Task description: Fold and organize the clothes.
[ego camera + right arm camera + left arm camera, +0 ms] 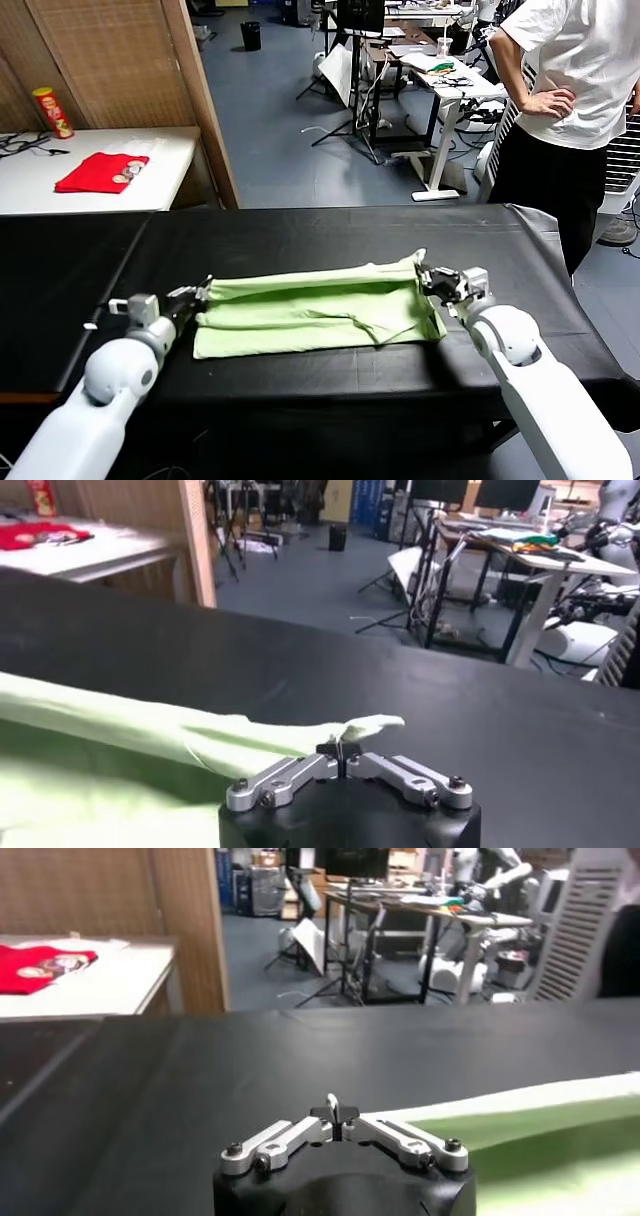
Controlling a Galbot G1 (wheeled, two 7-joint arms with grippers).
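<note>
The clothes are one pale green shirt, lying as a long flat band across the black table. My left gripper is shut at the band's far left corner, and the pale cloth edge runs away from its closed fingertips. My right gripper is shut on the far right corner. In the right wrist view a small tip of the green fabric sticks out past the pinched right gripper. Both corners are raised slightly off the table.
A white side table at the back left carries a red folded garment and a red can. A person in a white T-shirt stands beyond the table's far right corner. Desks and stands fill the room behind.
</note>
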